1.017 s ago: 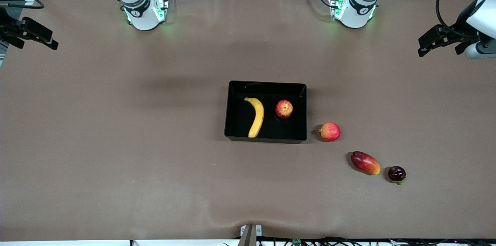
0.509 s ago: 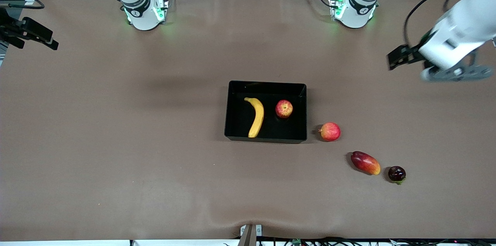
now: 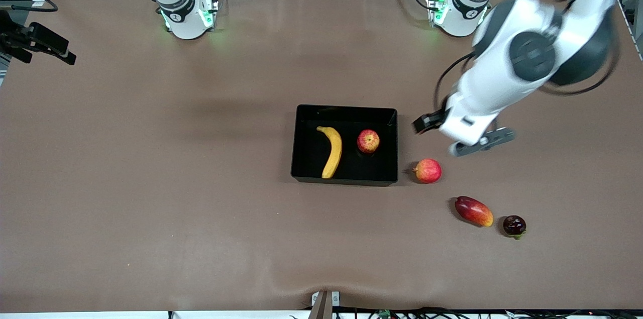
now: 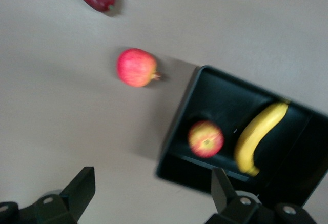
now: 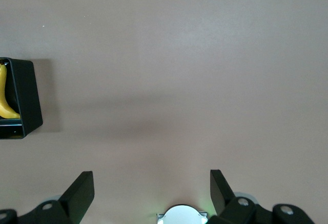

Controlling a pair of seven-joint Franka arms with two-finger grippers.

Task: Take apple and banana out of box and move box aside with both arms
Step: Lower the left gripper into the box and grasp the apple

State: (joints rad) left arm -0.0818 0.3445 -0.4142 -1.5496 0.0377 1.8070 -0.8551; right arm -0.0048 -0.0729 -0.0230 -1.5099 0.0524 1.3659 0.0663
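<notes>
Two task fruits lay inside the black box (image 3: 344,144) at mid-table — the banana (image 3: 331,151) toward the right arm's end, the apple (image 3: 368,140) beside it toward the left arm's end. Just outside the box's wall sat a pinkish-red fruit (image 3: 427,171); nearer the front camera lay a mango (image 3: 473,211) and a small dark fruit (image 3: 514,225). The left gripper (image 4: 151,193) hung released over bare table beside the box. The right gripper (image 5: 151,190) waited with fingers spread at the right arm's end of the table.
</notes>
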